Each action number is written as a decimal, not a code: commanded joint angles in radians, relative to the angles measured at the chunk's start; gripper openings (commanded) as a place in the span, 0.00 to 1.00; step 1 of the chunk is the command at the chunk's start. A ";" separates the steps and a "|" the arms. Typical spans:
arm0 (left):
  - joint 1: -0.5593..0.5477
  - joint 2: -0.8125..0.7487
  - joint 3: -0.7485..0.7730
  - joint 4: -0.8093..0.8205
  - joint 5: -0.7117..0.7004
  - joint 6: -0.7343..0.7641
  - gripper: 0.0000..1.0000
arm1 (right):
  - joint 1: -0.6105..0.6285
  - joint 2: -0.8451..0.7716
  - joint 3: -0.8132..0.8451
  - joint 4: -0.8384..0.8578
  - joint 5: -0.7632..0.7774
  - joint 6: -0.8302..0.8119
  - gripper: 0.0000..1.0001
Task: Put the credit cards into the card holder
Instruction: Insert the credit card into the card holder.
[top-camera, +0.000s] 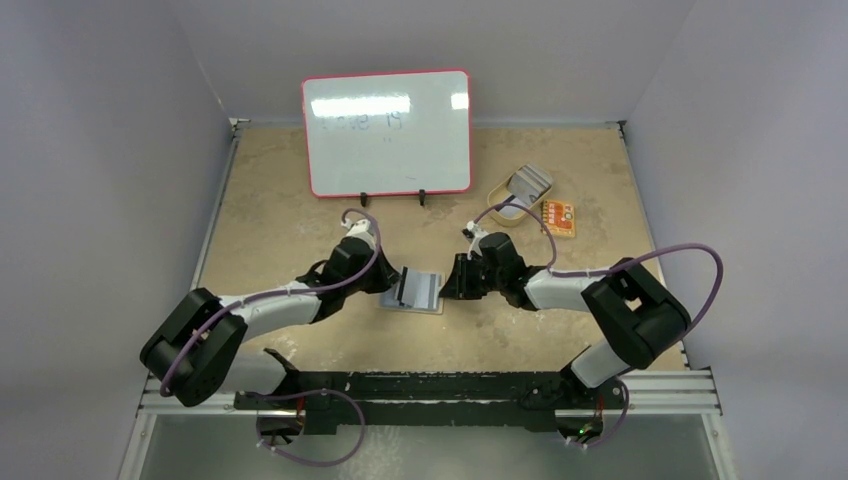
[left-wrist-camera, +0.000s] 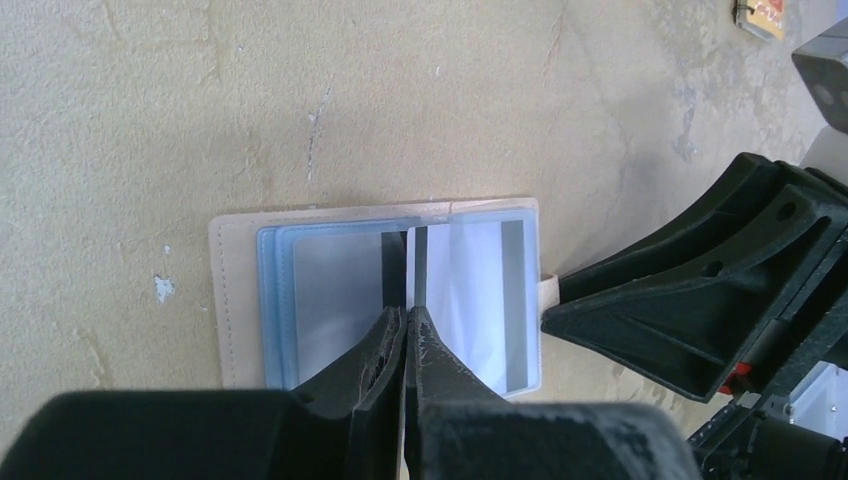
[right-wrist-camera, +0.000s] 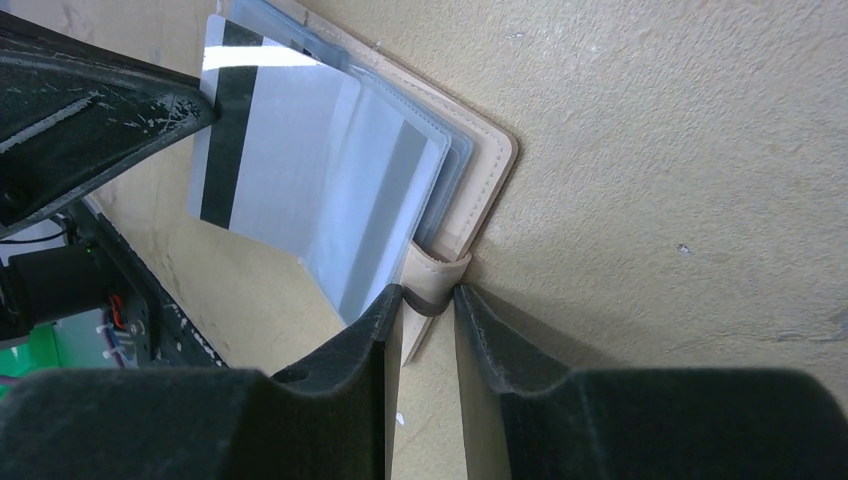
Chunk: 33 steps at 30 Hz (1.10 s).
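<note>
Open card holder (top-camera: 418, 290) mid-frame; left gripper (left-wrist-camera: 405, 312) pinching credit card (right-wrist-camera: 285, 130) at sleeve (right-wrist-camera: 405, 175), right gripper (right-wrist-camera: 428, 297) part open around tab (right-wrist-camera: 436, 280); other cards (top-camera: 528, 185) upper right pending.

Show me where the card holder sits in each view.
Top external: card holder open, just below centre.
Left wrist: card holder at centre, beyond the left fingers.
Right wrist: card holder at upper middle.
Shared landmark: its tan tab at the right fingers, in both wrist views.
</note>
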 joint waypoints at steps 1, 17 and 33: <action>-0.005 0.008 0.036 -0.033 0.002 0.059 0.00 | 0.007 0.006 0.006 0.012 -0.007 -0.002 0.28; -0.005 0.064 0.119 -0.110 0.003 0.123 0.00 | 0.007 -0.024 0.015 -0.021 0.008 -0.024 0.28; -0.005 0.066 -0.016 0.088 0.005 -0.091 0.00 | 0.008 -0.015 -0.002 0.016 0.017 0.016 0.28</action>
